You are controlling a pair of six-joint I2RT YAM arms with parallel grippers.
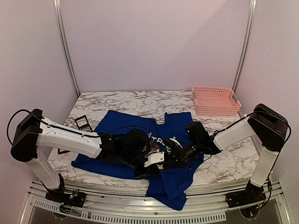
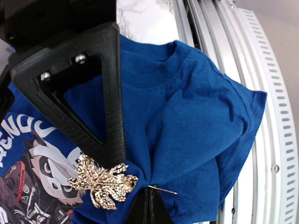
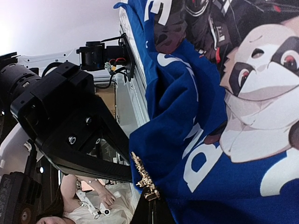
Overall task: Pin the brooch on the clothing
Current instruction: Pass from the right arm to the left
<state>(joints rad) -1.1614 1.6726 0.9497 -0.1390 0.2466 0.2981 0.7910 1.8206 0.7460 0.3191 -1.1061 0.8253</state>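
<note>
The clothing, a royal-blue T-shirt with a panda-like chest print, lies crumpled on the marble table. Both arms meet over its middle. My right gripper is shut on the brooch, a gold glittering leaf pressed against a raised fold of the shirt. My left gripper is shut on that gathered fold, just beside the brooch. The brooch's thin pin pokes out of the cloth right of my left jaws. The collar lies above.
A pink basket stands at the back right of the marble table. Two black frame-like pieces lie left of the shirt. One of the shirt's sleeves hangs over the aluminium front rail. A person sits in front of the table.
</note>
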